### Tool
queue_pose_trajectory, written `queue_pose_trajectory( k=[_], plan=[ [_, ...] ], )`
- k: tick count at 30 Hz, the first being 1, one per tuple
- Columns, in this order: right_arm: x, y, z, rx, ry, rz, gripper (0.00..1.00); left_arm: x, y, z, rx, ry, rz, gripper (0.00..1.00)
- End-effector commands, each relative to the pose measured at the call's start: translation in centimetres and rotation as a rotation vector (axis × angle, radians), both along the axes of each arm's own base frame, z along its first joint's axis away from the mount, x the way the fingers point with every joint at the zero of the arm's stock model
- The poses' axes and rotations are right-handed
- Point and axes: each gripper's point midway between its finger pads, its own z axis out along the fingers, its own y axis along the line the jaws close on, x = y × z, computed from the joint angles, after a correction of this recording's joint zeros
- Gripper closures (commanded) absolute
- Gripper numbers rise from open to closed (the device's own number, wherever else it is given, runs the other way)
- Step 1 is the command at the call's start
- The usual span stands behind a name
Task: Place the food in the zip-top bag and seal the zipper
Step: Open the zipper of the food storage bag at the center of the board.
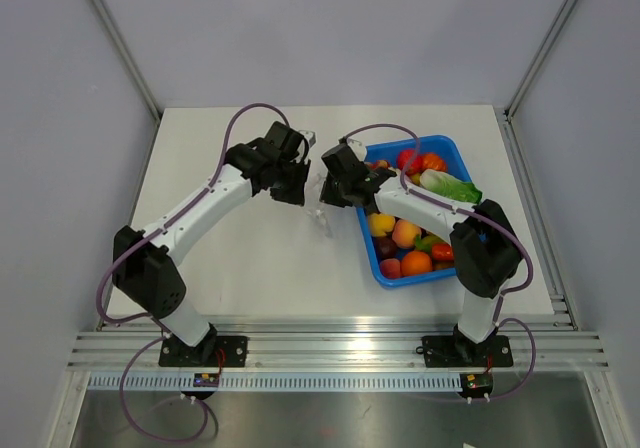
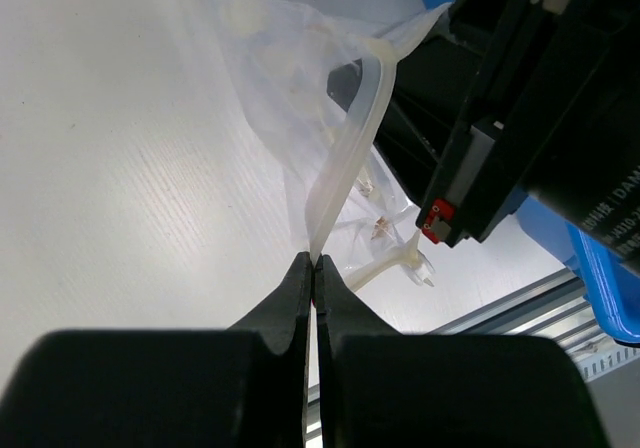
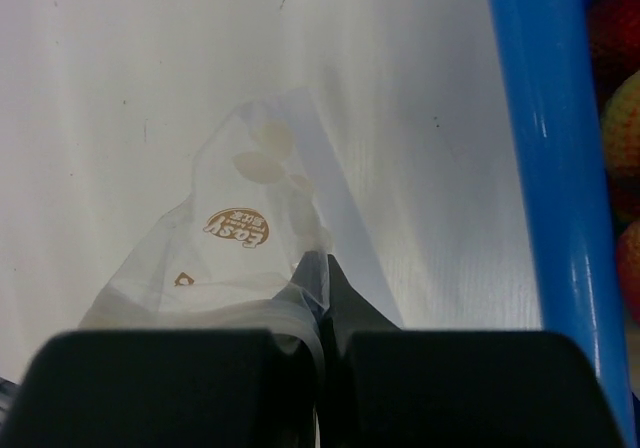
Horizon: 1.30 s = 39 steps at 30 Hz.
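My left claw (image 2: 313, 268) and right claw (image 3: 325, 268) each pinch the mouth edge of the empty-looking bag (image 3: 240, 198), lifted above the desk (image 2: 120, 168) just left of the blue tray (image 3: 540, 148), where the dark plum (image 1: 385, 247) seems to lie, so filling the bag and sealing the zipper (image 2: 350, 148) are both left to do.

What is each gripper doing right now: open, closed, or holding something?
Left gripper: shut on the zipper of the zip-top bag.
Right gripper: shut on the zip-top bag.
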Motion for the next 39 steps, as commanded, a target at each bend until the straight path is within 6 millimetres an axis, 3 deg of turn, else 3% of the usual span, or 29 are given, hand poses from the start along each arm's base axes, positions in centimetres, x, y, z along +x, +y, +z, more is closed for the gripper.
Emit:
queue_pose_trajectory(
  k=[1,5,7,9,14,20,28,31,39],
  plan=[
    [0.9,-2.4,0.7,-0.108,-0.037,-0.056,1.00,0.4,2.2,-1.0,0.091,0.002,0.014,1.00],
    [1.0,-3.7,0.9,-0.163,-0.057,-0.088,1.00,1.2,4.2,-0.9,0.133,-0.008,0.055,1.00],
    [1.0,-3.4,1.3,-0.150,-0.066,-0.070,1.00,1.3,4.5,-0.4,0.123,-0.020,0.057,1.00],
    [1.2,-2.1,1.9,-0.093,-0.091,-0.023,1.00,0.8,3.2,0.0,0.056,-0.004,0.023,1.00],
    [-0.4,2.5,1.5,0.087,-0.030,0.125,0.73,-0.1,-1.0,0.7,-0.121,-0.007,-0.064,1.00],
    [-1.6,4.7,0.2,0.150,0.014,0.189,0.58,0.2,-2.2,0.3,-0.152,0.002,-0.083,1.00],
    [-2.5,4.3,-2.8,0.003,0.065,0.201,0.57,0.5,-2.2,2.3,-0.174,-0.045,-0.090,1.00],
    [-3.1,5.8,-2.4,0.108,0.070,0.229,0.51,0.4,-2.4,2.3,-0.185,-0.038,-0.092,1.00],
    [-4.5,8.8,-1.8,0.303,0.104,0.299,0.52,0.1,-2.3,1.8,-0.181,-0.033,-0.093,1.00]
  ],
)
